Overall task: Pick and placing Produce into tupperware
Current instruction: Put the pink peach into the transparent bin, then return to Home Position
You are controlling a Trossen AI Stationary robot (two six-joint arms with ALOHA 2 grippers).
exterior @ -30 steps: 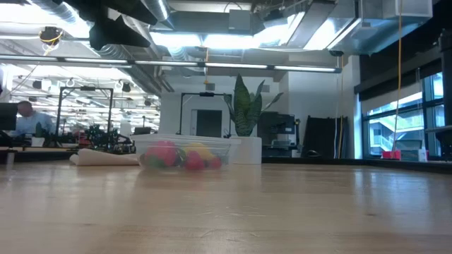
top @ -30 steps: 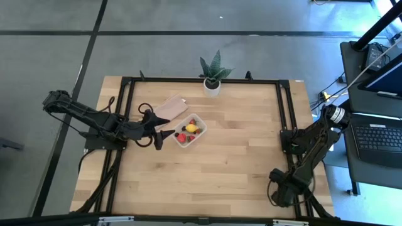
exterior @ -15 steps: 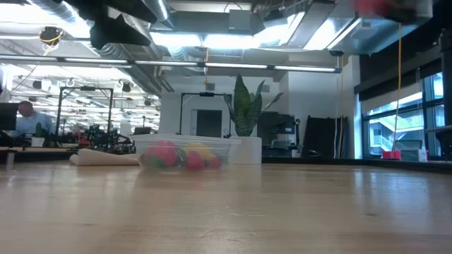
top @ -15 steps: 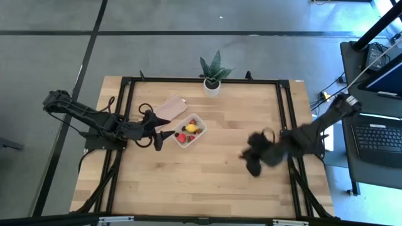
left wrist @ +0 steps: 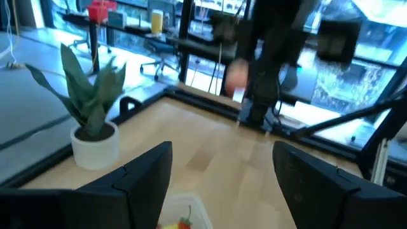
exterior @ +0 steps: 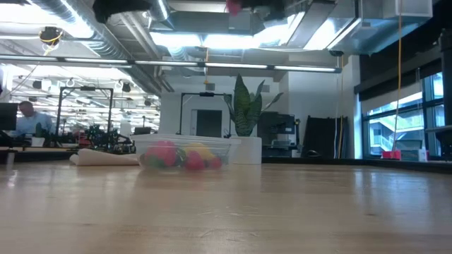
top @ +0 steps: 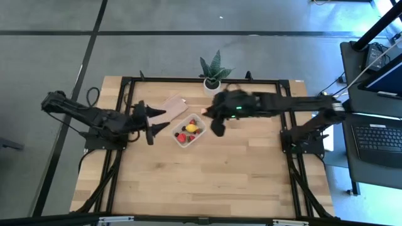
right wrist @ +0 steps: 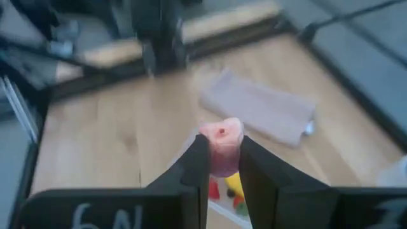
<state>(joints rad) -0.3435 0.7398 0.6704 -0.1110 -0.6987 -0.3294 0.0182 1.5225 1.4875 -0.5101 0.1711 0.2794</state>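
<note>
Right pincer (right wrist: 221,166) swung from right table edge across to above tupperware (top: 189,131), pink-red produce piece (right wrist: 222,145) clamped between fingers. Left pincer (top: 150,121) drawn slightly back from tupperware.

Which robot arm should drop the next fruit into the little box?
The right one, probably. The right gripper already pinches a pink fruit piece above the tupperware. The left gripper is open and empty beside it.
</note>
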